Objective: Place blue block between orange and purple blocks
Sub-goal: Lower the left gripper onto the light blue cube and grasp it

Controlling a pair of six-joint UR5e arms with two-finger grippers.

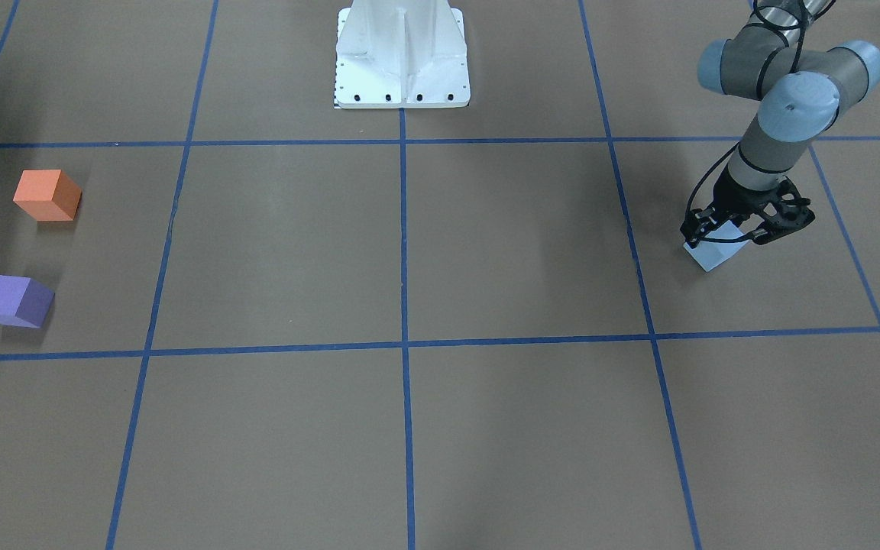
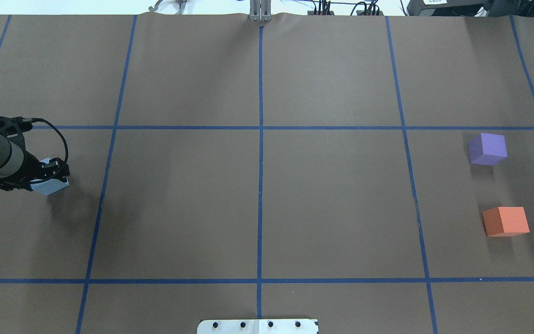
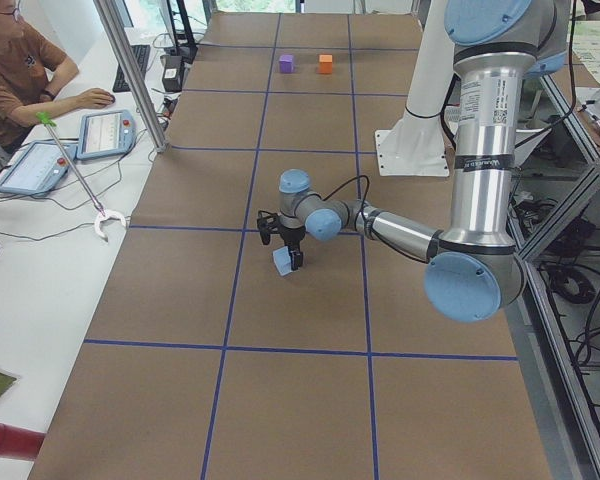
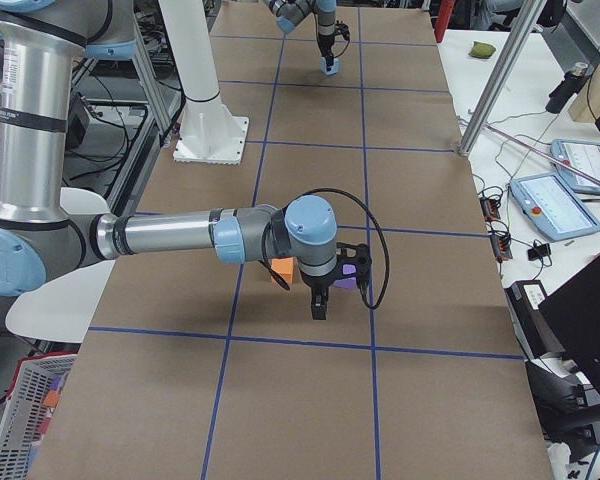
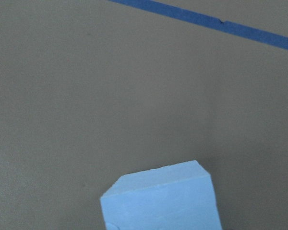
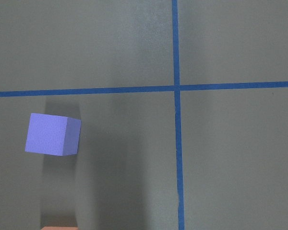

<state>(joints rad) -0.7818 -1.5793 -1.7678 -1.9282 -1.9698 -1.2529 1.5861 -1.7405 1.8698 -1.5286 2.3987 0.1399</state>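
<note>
The light blue block [image 1: 713,253] sits at the table's left side, seen also in the overhead view [image 2: 50,187] and the left wrist view [image 5: 161,201]. My left gripper [image 1: 742,231] is closing on the block from above, at or just above the paper. The orange block [image 2: 505,221] and the purple block [image 2: 487,149] stand apart at the far right side, with a gap between them. My right gripper [image 4: 320,303] shows only in the exterior right view, hovering over those two blocks; I cannot tell if it is open or shut.
The brown paper carries a blue tape grid [image 2: 260,127]. The white robot base [image 1: 402,61] stands at the table's middle edge. An operator [image 3: 20,70] sits with tablets beyond the far edge. A metal pole [image 4: 495,80] stands at that side.
</note>
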